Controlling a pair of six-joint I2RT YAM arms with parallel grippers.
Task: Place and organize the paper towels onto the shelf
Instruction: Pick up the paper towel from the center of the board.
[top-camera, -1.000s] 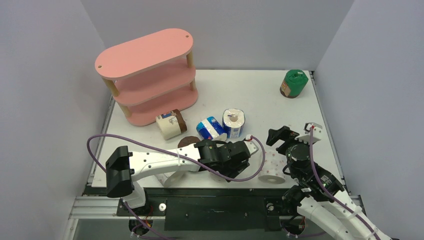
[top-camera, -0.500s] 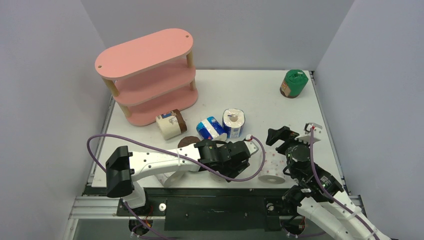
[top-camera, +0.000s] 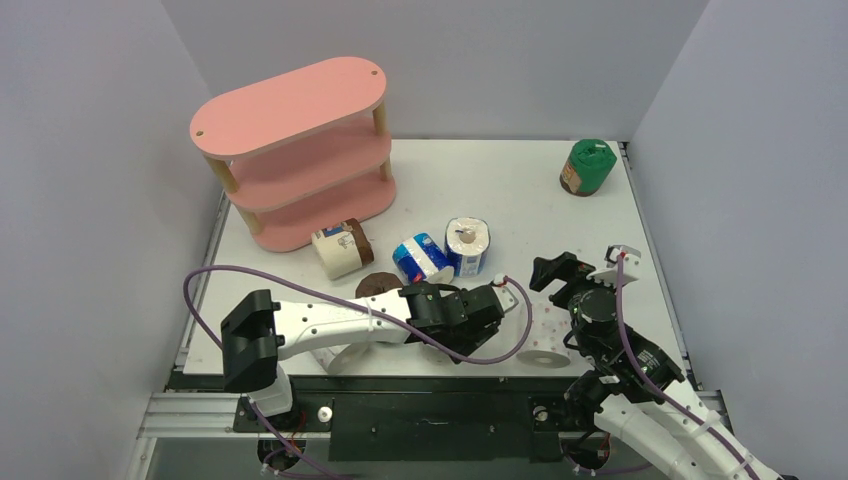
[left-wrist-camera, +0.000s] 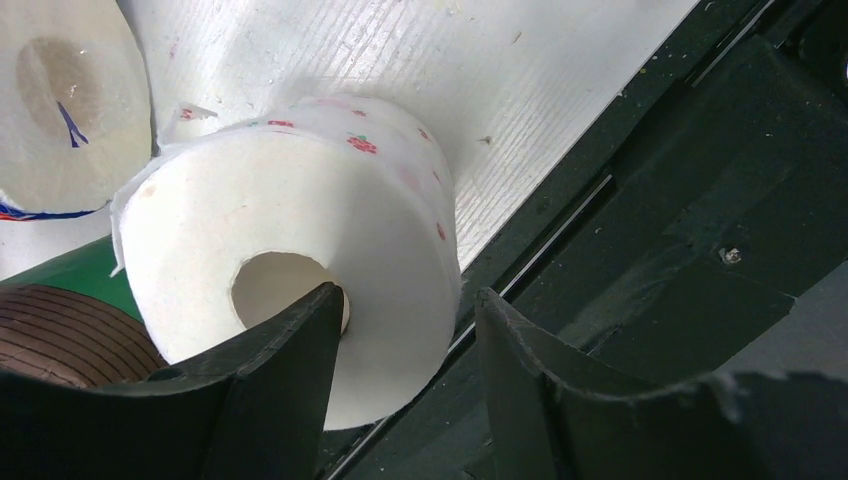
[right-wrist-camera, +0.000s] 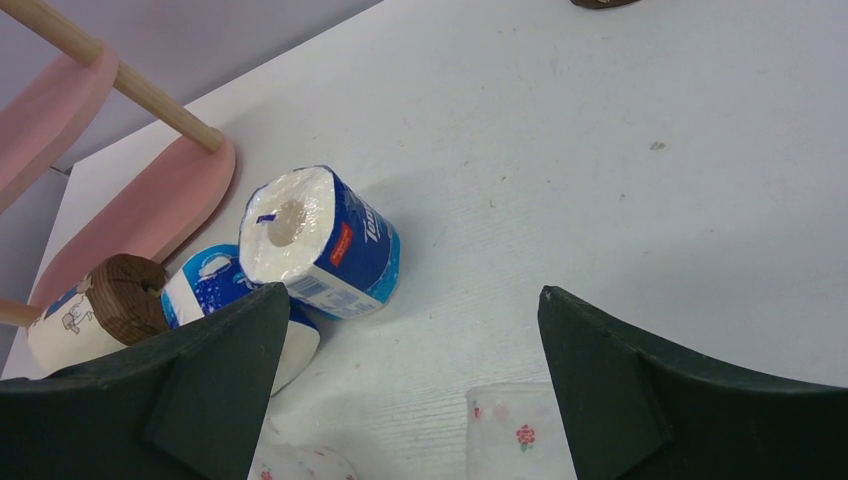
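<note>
The pink shelf stands at the far left with its boards bare. My left gripper is open around a white pink-dotted paper towel roll at the table's front edge. One finger is in its core and the other is just outside its wall, a thin gap away. My right gripper hangs wide open above another dotted roll. Two blue-and-white rolls, a beige roll and a green roll sit on the table.
A brown-ended roll lies just beside the left arm. Part of a white roll shows under that arm at the front edge. The black front rail runs right beside the dotted roll. Grey walls close in both sides.
My left arm has shifted slightly to the right and its jaws have narrowed a little around the roll's wall. The right arm has barely moved.
</note>
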